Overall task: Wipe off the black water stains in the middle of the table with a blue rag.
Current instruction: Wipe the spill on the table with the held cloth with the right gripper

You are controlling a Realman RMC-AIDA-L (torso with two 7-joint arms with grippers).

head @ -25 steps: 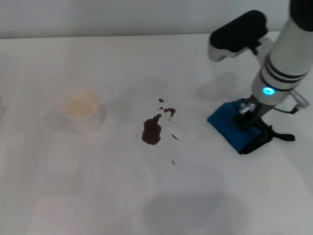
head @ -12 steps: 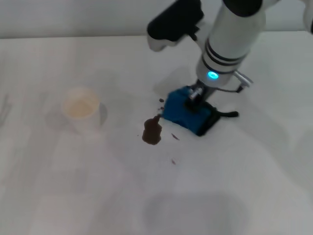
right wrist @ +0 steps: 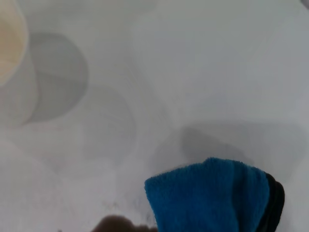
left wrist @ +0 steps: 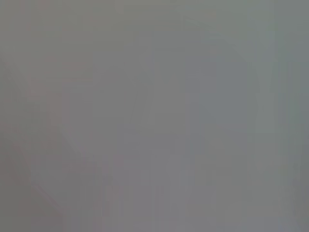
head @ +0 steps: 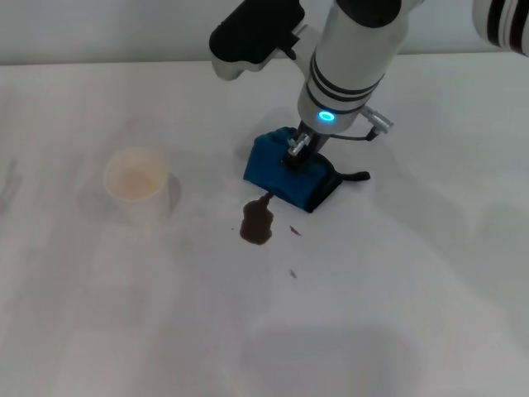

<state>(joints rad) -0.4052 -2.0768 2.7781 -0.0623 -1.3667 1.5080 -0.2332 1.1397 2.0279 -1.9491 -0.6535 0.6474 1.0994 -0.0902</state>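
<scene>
The blue rag (head: 281,171), bright blue with a black edge, lies on the white table (head: 397,289) just behind and to the right of the dark brown stain (head: 256,223). The stain is a dark brown blotch with tiny droplets around it. My right gripper (head: 296,152) presses down on the rag and is shut on it. The rag's left edge nearly touches the top of the blotch. In the right wrist view the rag (right wrist: 212,198) fills the lower part, with the blotch's edge (right wrist: 116,224) beside it. My left gripper is out of view.
A white paper cup (head: 135,180) stands on the table left of the stain; it also shows in the right wrist view (right wrist: 9,38). The left wrist view shows only flat grey.
My right arm has dragged the rag leftward across the table, from the far right to the stain's upper edge. The upper droplets of the stain are now under the rag.
</scene>
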